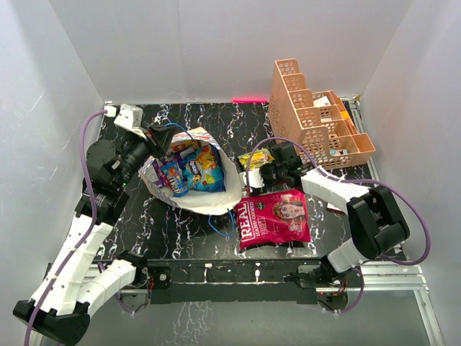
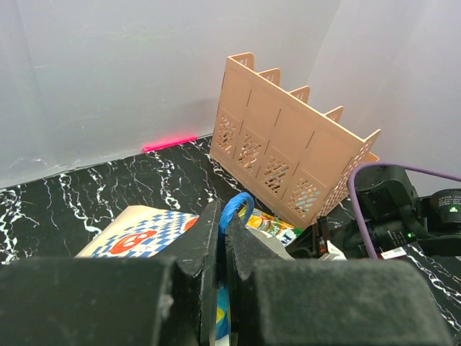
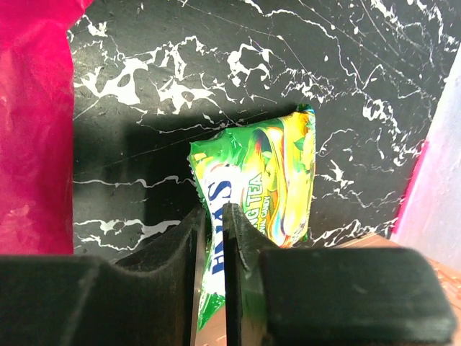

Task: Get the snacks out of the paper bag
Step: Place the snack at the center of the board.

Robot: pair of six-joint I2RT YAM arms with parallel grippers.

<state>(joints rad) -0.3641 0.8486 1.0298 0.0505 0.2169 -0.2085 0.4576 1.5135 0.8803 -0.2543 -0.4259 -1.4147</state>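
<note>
Right claw [image 3: 214, 216] is just opening to a thin slit on the near edge of the yellow-green packet [image 3: 252, 184]. The packet is sitting mid-bench, between the mouth of the paper bag [image 1: 216, 196] and the orange rack [image 1: 317, 119] in the far right corner. I can't tell whether it is resting on the bench [image 1: 180, 231] or hanging just above it.

Left claw [image 2: 220, 220] is clamping fully shut on the bag's blue cord handle [image 2: 238, 207]. It looks to be holding the bag tilted, with the mouth facing the bench centre. The bag is sitting left of centre, toward the far left corner.

Already out: the red "REAL" bag [image 1: 274, 220], lying flat by the near edge, right of centre. Blue and orange packets [image 1: 193, 171] are showing inside the bag.

Handling, my read:
- The foil packets are light, air-puffed, glossy and slippery, and the contents are probably crushable.
- Grip a crimped seam or a corner, not the puffed middle. A light pinch should be enough.
- The bag is thin paper and soft, so it will likely slump or slide if the handle is let go. The white inner wall could snag a claw going in.

Arm pose:
- The left arm is running up the left edge from the near left corner, elbow bent, wrist turned in toward the bag.
- The right arm is folding out by the right edge, forearm reaching left to mid-bench, claw pointing steeply down.
</note>
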